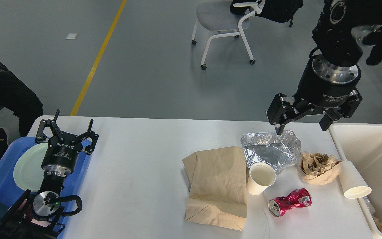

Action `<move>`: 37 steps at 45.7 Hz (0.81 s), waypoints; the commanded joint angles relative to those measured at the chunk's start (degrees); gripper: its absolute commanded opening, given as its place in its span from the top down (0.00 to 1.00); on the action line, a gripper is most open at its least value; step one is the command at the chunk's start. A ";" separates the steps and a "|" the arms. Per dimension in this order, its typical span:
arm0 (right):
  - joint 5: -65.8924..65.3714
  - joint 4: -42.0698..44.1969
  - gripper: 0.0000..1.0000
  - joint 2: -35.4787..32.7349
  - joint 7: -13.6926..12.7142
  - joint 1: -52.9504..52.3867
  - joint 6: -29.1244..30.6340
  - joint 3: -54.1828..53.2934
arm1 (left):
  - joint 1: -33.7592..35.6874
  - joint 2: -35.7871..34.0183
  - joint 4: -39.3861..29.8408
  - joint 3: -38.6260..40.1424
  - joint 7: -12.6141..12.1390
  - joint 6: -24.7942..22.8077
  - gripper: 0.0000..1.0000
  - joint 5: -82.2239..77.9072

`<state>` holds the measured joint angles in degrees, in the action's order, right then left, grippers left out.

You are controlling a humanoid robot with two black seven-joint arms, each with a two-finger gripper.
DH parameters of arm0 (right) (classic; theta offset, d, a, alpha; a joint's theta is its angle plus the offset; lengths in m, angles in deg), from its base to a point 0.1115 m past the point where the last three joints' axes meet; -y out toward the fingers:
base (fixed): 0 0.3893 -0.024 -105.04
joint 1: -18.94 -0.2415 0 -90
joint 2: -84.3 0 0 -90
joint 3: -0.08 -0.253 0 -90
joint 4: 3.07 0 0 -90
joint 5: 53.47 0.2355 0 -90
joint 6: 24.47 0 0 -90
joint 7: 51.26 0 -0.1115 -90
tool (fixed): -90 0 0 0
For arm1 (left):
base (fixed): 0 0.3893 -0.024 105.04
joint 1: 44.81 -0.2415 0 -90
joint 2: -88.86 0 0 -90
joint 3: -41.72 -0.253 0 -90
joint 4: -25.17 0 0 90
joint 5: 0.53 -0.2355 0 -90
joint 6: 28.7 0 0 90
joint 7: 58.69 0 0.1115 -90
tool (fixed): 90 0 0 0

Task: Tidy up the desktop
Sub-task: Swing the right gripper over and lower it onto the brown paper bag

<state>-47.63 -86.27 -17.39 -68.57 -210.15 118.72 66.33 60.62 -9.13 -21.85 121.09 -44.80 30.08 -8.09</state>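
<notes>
Altogether, two paper cups (260,178), one can (289,202).

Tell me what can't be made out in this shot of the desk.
Head view only:
- Cream bin: its contents, cut off by the right and bottom edges.
- Blue tray: partly covered by the left gripper and its arm.
- Crushed can: label too small to read.
- Under the paper bag: hidden.

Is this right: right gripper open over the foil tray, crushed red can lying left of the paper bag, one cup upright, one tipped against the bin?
One thing is off. The head view shows the can lying right of the bag, in front of the upright cup. The rest holds: right gripper open over the foil tray, second cup tipped against the bin.
</notes>
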 commanded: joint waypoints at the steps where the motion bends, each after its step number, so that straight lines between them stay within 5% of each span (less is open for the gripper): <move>1: 4.18 -1.00 0.00 -0.79 -0.52 -1.36 -0.54 -0.52 | -0.06 0.00 0.00 0.00 0.00 -0.06 0.04 0.00; 15: 5.94 -0.73 0.00 -1.05 0.09 -1.63 -1.95 -1.92 | 0.03 0.00 0.00 0.00 0.00 -0.06 0.04 0.00; 30: 6.38 -0.64 0.00 0.35 0.09 16.38 -11.53 -8.86 | -0.05 0.00 0.00 0.00 0.00 -0.06 0.04 0.00; 37: 6.29 -0.64 0.00 2.28 -0.08 26.58 -22.59 -11.15 | -0.06 0.00 0.00 0.00 0.00 -0.06 0.04 0.00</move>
<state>-41.19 -86.87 -16.37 -68.47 -190.80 104.10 56.73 60.61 -9.13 -21.85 121.09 -44.80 30.00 -8.10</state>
